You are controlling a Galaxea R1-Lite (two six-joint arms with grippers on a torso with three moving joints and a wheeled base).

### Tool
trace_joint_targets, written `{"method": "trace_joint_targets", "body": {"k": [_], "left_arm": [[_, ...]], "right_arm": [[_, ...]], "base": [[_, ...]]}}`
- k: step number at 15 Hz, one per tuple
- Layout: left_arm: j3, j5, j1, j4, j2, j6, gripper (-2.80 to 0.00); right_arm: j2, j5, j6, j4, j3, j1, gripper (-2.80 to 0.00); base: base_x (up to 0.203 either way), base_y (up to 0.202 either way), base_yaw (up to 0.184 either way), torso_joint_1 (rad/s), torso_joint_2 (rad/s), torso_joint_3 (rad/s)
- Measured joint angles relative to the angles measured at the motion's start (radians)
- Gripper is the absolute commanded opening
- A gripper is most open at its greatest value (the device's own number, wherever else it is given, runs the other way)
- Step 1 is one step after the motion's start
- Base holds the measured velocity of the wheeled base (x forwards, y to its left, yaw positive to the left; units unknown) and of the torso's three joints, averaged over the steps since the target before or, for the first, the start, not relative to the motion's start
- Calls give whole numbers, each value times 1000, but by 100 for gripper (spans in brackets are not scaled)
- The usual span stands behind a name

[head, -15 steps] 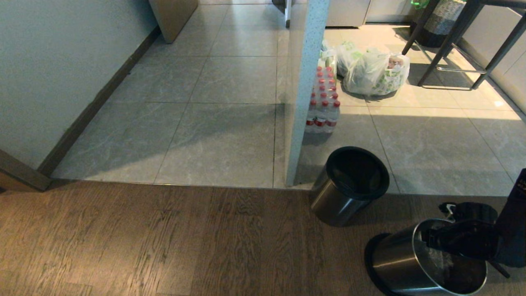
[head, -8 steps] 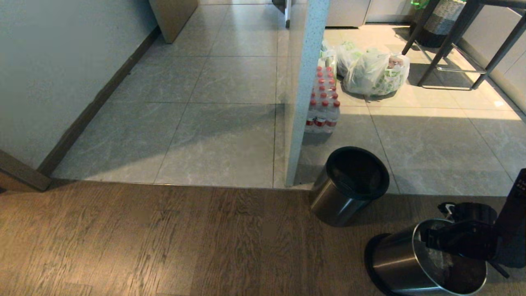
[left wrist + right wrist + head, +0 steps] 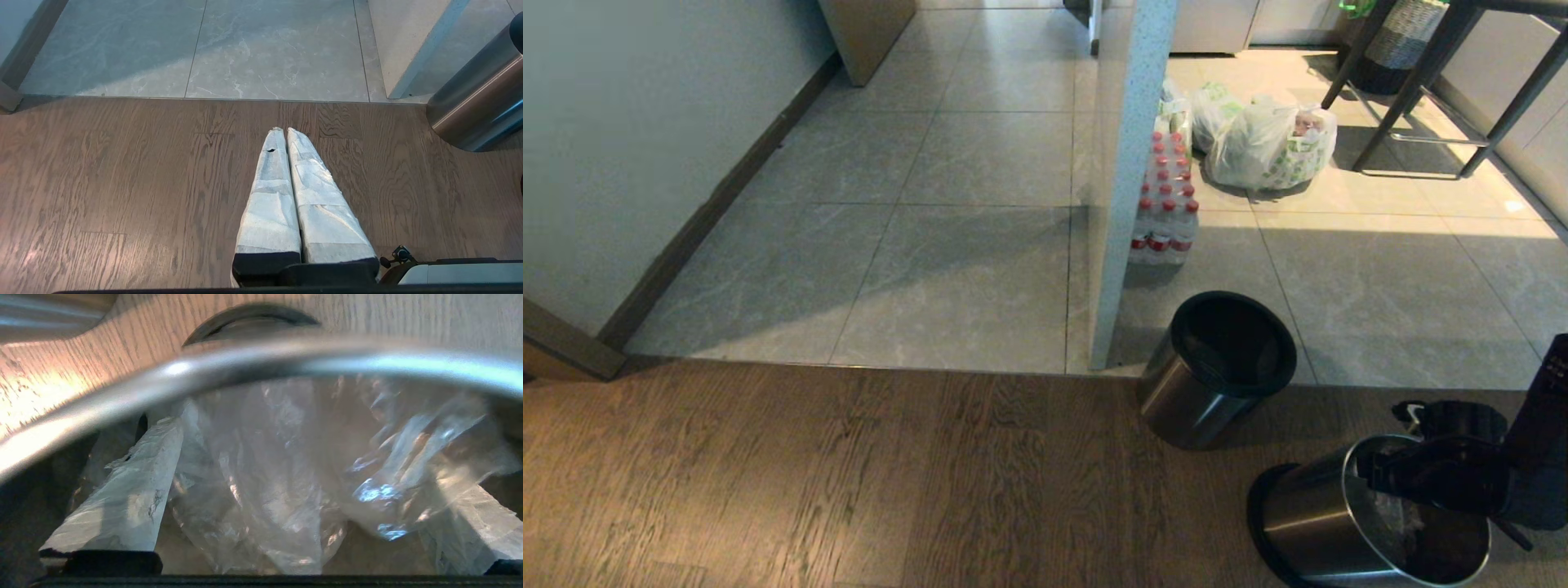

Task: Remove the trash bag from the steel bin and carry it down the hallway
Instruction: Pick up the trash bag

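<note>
The steel bin (image 3: 1307, 523) stands on the wood floor at the lower right of the head view, its rim (image 3: 245, 363) close in the right wrist view. Inside it lies the trash bag (image 3: 278, 477), clear and crinkled, also glimpsed as the bag (image 3: 1390, 513) from above. My right gripper (image 3: 1392, 478) reaches into the bin's mouth. It is open (image 3: 302, 453), its white-wrapped fingers (image 3: 122, 498) spread wide on either side of the bag's plastic. My left gripper (image 3: 284, 131) hangs shut and empty over the wood floor. I cannot tell whether the tiled stretch (image 3: 890, 163) along the white wall is the hallway.
A second steel bin with a black inside (image 3: 1217, 367) stands beside a white pillar (image 3: 1123, 204). Behind the pillar are a pack of water bottles (image 3: 1165, 204) and white bags with green print (image 3: 1270, 143). Dark table legs (image 3: 1421, 90) stand at the far right.
</note>
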Motion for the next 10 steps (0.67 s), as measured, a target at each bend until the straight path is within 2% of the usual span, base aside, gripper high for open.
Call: {"method": "trace_joint_targets", "body": {"k": [1,10], "left_arm": [[0,0,0,0,0,0,-280],[0,0,0,0,0,0,-280]], "right_arm": [[0,2,1,-5,0,1,-280],[-3,-1,-11,-6,10,19,-280]], "base": [[0,0,0,0,0,0],[0,0,0,0,0,0]]}}
